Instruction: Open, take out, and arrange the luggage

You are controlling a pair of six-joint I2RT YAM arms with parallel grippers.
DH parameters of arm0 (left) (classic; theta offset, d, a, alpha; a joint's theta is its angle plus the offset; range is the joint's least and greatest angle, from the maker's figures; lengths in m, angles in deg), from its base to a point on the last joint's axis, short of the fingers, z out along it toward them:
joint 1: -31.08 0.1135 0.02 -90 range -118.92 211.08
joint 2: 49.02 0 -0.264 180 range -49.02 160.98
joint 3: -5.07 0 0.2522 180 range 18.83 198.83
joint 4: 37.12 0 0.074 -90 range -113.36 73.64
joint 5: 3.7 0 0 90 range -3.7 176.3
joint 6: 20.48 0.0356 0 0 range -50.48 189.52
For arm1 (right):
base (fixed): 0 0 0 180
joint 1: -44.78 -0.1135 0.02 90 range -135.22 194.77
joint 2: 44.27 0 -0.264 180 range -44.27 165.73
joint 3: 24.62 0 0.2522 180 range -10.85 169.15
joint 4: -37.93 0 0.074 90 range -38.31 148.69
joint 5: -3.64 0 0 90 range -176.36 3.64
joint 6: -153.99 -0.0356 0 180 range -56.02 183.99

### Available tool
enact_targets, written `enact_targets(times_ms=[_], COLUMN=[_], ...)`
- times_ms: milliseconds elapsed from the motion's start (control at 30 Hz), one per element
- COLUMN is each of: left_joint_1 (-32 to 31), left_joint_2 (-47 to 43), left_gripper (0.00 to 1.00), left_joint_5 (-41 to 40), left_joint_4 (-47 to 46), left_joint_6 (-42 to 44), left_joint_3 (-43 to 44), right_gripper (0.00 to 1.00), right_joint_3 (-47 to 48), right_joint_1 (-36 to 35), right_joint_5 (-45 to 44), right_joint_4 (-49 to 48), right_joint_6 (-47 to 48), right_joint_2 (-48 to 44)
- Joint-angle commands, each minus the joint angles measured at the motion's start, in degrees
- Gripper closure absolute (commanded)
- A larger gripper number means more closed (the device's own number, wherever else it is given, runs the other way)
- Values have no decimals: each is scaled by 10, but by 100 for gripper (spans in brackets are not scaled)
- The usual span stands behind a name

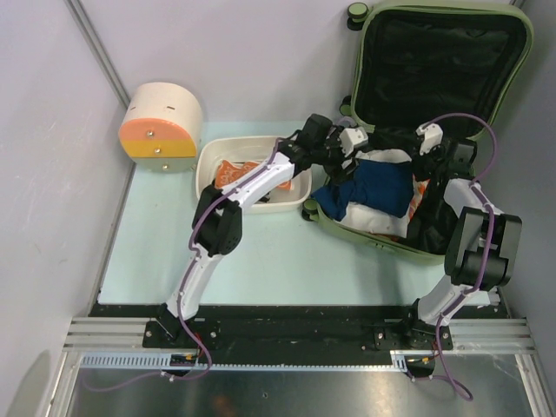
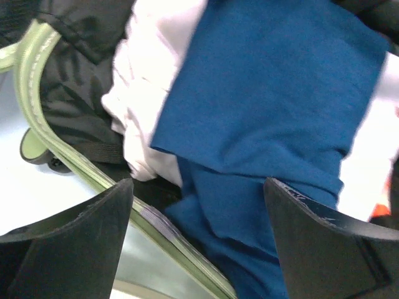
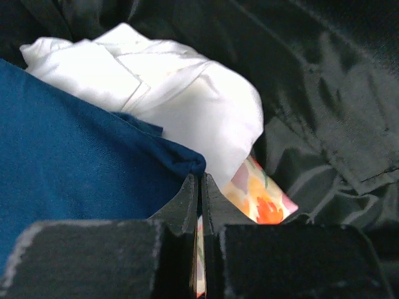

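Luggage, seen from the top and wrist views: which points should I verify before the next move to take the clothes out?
1. The luggage lid stands open: ok.
2. The left gripper is open and empty: ok.
3. The blue cloth lies below the left gripper, in the luggage: ok.
4. The right gripper is shut. Whether it pinches the floral cloth: cannot tell.
5. Free room in the white tub: cannot tell, because the left arm covers part of it.
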Motion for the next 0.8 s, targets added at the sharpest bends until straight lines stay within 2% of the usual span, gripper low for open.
enact_targets(times_ms=[0, 100, 167, 333, 633, 767], left_joint_1=[-36, -73, -88, -125, -138, -140], left_joint_2=[-123, -147, -153, -107, -74, -64], left_gripper=[11, 12, 12, 17, 18, 23], left_joint_5=[62, 70, 70, 45, -45, -74], left_joint_4=[-8, -9, -8, -12, -214, -291], left_joint_6=[99, 226, 295, 373, 375, 396], left_joint_3=[-74, -149, -169, -146, -221, -262], right_gripper=[100, 100, 100, 100, 94, 93], right_joint_3=[31, 31, 32, 32, 31, 31], right_joint_1=[-12, -27, -30, -30, -38, -38], right_joint_5=[-24, -34, -36, -31, -19, -19], right_joint_4=[-61, -65, -64, -39, 3, 29], right_joint_6=[-11, -21, -32, -29, -35, -39], right_joint_2=[7, 30, 39, 36, 19, 12])
